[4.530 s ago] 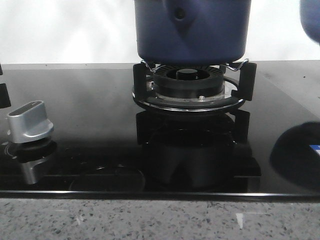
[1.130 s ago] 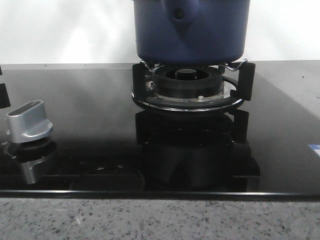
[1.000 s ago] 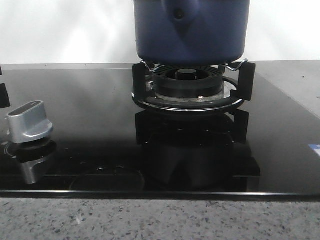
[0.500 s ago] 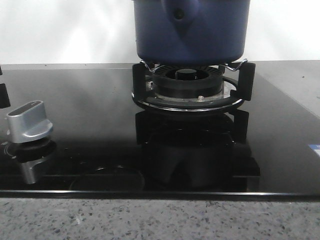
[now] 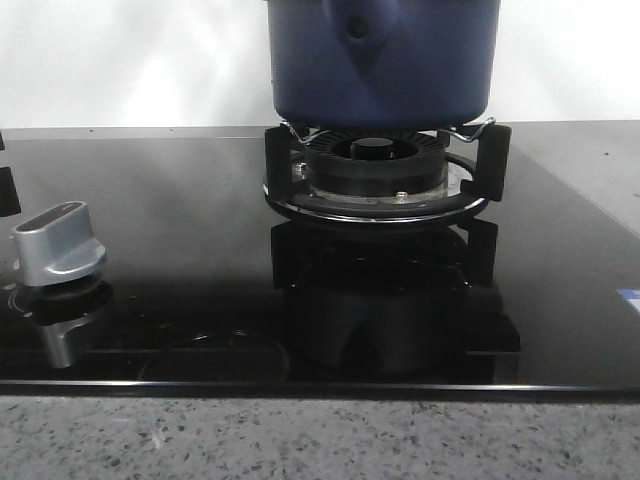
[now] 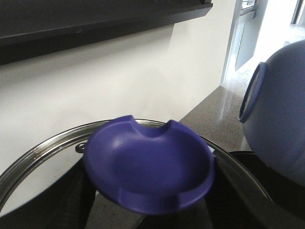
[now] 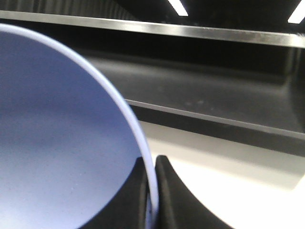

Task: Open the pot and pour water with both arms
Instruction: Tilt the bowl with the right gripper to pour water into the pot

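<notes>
Low front view; two close wrist views

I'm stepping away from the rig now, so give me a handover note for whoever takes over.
left gripper: at the blue lid knob; whether it grips cannot be told.
right gripper: shut on the rim of the light blue bowl.
pot: on the burner, its top out of view.
Done: bowl picked up.
Left: confirm the lid is off, then pour.

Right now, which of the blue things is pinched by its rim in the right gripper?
The pale blue bowl: its thin rim sits between the fingers of the right gripper. The navy pot stands on the burner.
</notes>
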Controlling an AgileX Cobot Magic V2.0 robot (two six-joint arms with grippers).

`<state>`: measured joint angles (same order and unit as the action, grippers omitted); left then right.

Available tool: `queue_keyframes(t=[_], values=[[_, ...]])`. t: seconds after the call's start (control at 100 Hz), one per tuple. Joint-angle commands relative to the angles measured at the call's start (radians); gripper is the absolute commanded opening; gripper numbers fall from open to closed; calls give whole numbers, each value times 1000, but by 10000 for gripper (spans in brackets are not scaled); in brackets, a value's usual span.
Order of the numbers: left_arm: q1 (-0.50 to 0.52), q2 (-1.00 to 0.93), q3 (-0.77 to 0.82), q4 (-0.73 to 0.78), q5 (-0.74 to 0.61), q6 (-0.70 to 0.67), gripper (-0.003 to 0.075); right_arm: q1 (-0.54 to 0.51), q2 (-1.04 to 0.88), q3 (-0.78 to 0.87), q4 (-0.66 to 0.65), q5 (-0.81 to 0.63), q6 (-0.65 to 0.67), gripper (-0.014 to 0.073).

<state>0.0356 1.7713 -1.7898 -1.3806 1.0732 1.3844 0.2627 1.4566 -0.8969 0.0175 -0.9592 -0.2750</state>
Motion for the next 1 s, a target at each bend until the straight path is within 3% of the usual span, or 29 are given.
queue_keyframes(t=[0.0, 0.35, 0.55, 0.8, 0.99], values=[[2, -60, -40, -114, -16, -9, 232, 2, -62, -40, 29, -24, 2, -47], [2, -60, -40, -114, -11, -9, 232, 2, -116, -280, 164, 650, 2, -47], [2, -60, -40, -114, -11, -9, 232, -34, -110, -525, 215, 1180, 3, -47], [2, -60, -40, -114, -11, -9, 232, -278, -71, -797, 240, 1837, 131, -47], [2, -60, -40, -114, -10, -9, 232, -498, -34, -829, 217, 2128, 134, -47]])
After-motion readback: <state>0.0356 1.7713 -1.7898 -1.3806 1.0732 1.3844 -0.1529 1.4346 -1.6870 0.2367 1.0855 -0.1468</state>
